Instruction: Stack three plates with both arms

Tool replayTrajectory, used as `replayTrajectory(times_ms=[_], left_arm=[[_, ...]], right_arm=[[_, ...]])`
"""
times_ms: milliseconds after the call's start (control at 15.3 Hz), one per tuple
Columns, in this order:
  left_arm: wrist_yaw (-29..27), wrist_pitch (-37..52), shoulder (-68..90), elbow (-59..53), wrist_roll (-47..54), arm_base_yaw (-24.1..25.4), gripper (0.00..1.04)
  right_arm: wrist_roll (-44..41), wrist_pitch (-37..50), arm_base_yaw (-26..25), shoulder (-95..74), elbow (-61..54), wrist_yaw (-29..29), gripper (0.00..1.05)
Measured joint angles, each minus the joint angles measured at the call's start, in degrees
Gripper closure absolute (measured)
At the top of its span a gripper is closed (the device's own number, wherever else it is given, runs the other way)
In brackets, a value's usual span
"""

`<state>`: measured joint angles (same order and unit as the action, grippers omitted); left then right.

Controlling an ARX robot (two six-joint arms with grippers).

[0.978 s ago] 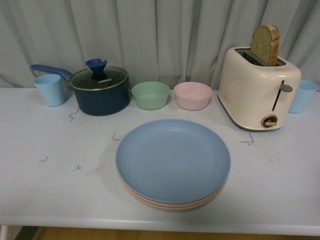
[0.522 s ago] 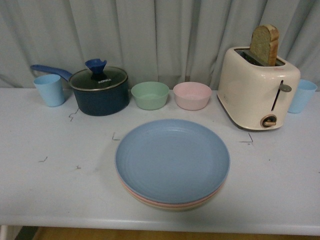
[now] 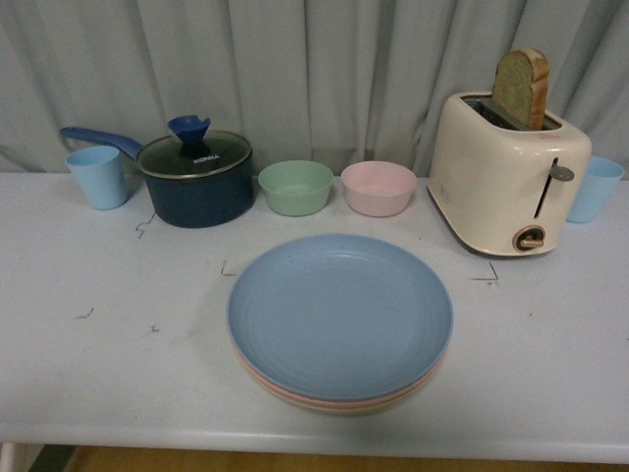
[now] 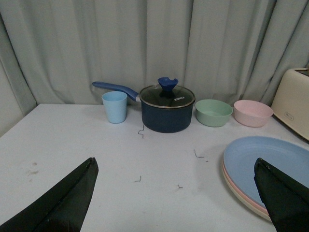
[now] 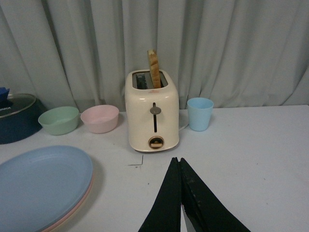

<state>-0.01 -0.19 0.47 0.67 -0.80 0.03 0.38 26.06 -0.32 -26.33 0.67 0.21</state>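
The plates (image 3: 339,320) lie stacked at the near middle of the white table (image 3: 88,374), blue on top with pink and cream rims showing beneath it, in front of the green bowl (image 3: 296,186) and pink bowl (image 3: 378,187). The left gripper (image 4: 176,203) hangs with its fingers spread wide, the stack's edge just beside one fingertip yet untouched. The right gripper (image 5: 179,166) has its fingers pressed together on nothing, pointing at the toaster (image 5: 152,116), with the stack well off to its side.
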Motion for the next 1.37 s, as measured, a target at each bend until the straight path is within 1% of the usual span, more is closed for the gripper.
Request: replayTrajectory(times_ms=[130, 261, 717, 783, 848, 913, 978, 1174, 1239, 1370], left_arm=[[0.0, 0.0, 0.0, 0.0, 0.0, 0.0, 0.07], [0.0, 0.0, 0.0, 0.0, 0.0, 0.0, 0.07], [0.0, 0.0, 0.0, 0.0, 0.0, 0.0, 0.07], [0.0, 0.0, 0.0, 0.0, 0.0, 0.0, 0.07], [0.0, 0.0, 0.0, 0.0, 0.0, 0.0, 0.07], [0.0, 0.0, 0.0, 0.0, 0.0, 0.0, 0.07], [0.0, 0.0, 0.0, 0.0, 0.0, 0.0, 0.07], [0.0, 0.0, 0.0, 0.0, 0.0, 0.0, 0.07], [0.0, 0.0, 0.0, 0.0, 0.0, 0.0, 0.07], [0.0, 0.0, 0.0, 0.0, 0.0, 0.0, 0.07]], right_arm=[[0.0, -2.8, 0.0, 3.1, 0.0, 0.0, 1.03], [0.0, -7.4, 0.0, 7.6, 0.0, 0.0, 1.03], [0.0, -15.7, 0.0, 16.1, 0.0, 0.0, 1.03], [0.0, -17.9, 0.0, 17.6, 0.0, 0.0, 1.03], [0.0, -26.5, 0.0, 24.0, 0.0, -0.1, 1.03], [0.0, -25.5, 0.0, 26.2, 0.0, -0.2, 1.03], [0.0, -26.7, 0.0, 26.1, 0.0, -0.1, 1.03], [0.0, -26.3, 0.0, 26.1, 0.0, -0.2, 1.03], [-0.1, -26.3, 0.0, 26.1, 0.0, -0.2, 0.99], [-0.1, -26.3, 0.0, 26.1, 0.0, -0.2, 0.72]])
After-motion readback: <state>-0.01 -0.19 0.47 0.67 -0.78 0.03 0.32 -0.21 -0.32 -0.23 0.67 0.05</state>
